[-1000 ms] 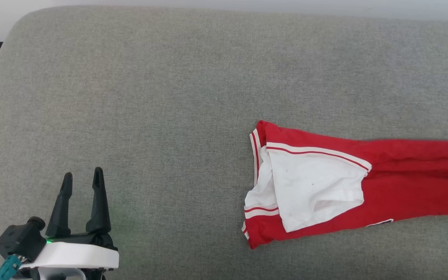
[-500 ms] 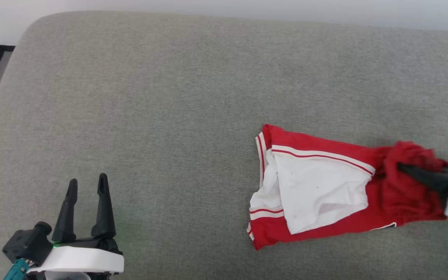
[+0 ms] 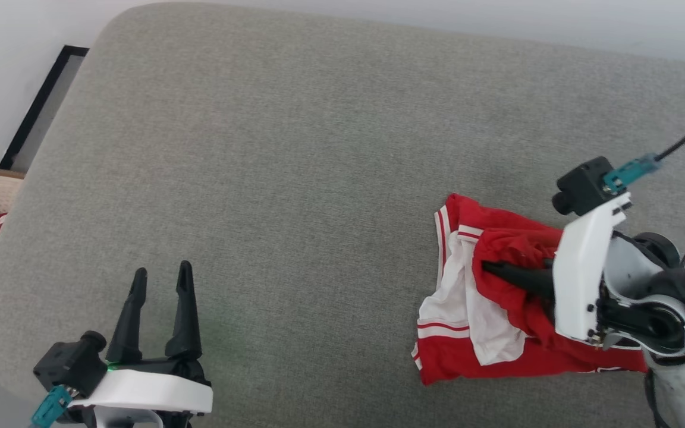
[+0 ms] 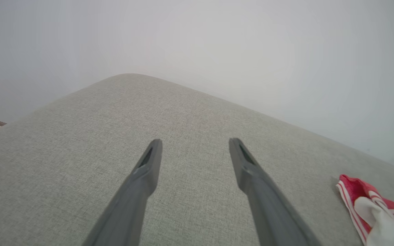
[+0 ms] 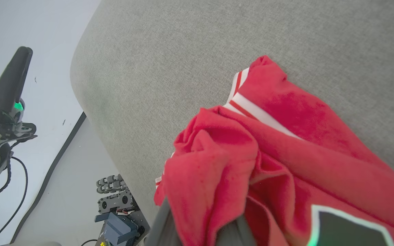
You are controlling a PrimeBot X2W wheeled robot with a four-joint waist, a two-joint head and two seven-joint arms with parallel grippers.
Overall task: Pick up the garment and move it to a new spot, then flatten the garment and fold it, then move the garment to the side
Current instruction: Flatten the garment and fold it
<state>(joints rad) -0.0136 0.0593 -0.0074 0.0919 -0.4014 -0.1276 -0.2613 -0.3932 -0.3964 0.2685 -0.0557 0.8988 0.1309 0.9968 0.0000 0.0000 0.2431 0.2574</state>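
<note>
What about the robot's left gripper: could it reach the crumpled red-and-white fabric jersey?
Probably yes: only bare grey cushion separates the open left gripper from the red-and-white jersey, which the right gripper holds.

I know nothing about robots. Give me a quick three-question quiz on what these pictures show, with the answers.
1. True or false: the left fingers hold the garment.
2. The right fingers are: A) shut on red cloth of the garment; B) open above it; C) resting on the floor.
3. What colour is the padded surface under the garment?
Key: 1 false, they are open and empty; 2 A; 3 grey.
</note>
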